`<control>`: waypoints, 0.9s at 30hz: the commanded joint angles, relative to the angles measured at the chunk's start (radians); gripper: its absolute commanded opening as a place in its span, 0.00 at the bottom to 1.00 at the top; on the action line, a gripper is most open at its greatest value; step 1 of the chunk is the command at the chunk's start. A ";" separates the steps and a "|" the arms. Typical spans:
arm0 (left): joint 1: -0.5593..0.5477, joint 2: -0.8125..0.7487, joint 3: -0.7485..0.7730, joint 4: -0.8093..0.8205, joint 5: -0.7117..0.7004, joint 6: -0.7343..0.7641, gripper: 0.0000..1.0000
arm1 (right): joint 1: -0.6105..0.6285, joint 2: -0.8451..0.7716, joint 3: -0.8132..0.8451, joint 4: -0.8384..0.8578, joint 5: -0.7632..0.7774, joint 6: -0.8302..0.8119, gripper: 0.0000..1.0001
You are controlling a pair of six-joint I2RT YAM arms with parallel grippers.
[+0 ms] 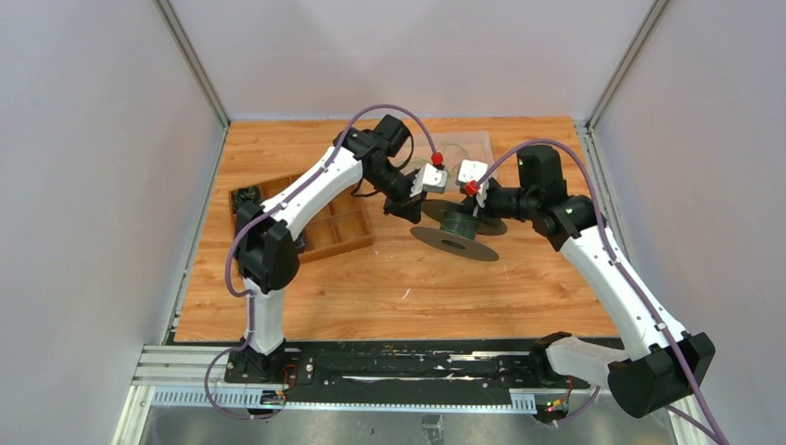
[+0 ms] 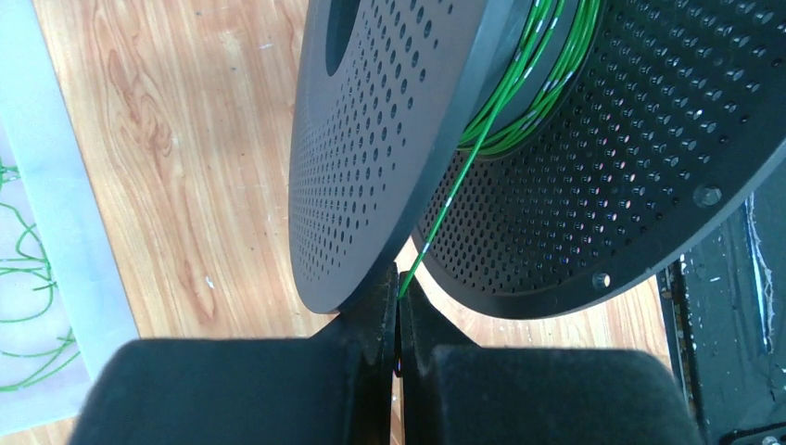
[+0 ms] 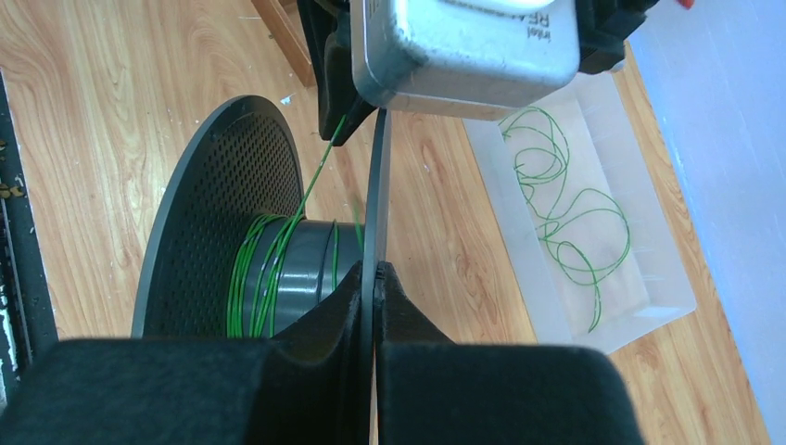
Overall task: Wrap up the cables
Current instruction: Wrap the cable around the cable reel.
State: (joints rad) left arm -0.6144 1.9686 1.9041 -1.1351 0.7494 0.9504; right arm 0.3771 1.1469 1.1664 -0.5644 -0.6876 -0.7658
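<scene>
At mid-table | left end effector [image 2: 399, 311] pinching cable [image 2: 445, 209] | right end effector [image 3: 375, 283] clamping half-hidden spool [image 3: 218, 204]

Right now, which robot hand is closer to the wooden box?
Left. The left gripper sits just right of the wooden box; the right gripper is farther right, at the spool.

The light is bright and even, coming from above. In the top view the wooden counter [image 1: 389, 278] is clear, with only soft, pale shadows under the arms [image 1: 306, 190] and the spool [image 1: 456, 241]. In both wrist views the black fingers [image 2: 378, 320] sit close to the camera and look dark and fuzzy. The green cables [image 2: 547, 56] look sharp. Little shiny dots glint on the spool's holes.
</scene>
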 commanded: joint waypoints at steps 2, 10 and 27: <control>0.076 0.048 0.019 -0.003 -0.122 0.022 0.00 | -0.003 -0.012 0.012 -0.097 -0.028 0.107 0.01; 0.099 0.064 0.021 -0.003 -0.002 -0.006 0.00 | -0.040 -0.032 0.012 0.030 0.077 0.329 0.01; 0.104 0.109 0.109 -0.005 0.155 -0.005 0.06 | -0.057 -0.012 0.026 0.153 0.119 0.599 0.01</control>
State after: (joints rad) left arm -0.5449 2.0594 1.9965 -1.1351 0.9024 0.9100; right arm 0.3393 1.1522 1.1660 -0.4408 -0.5369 -0.2546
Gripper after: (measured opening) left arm 0.045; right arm 0.021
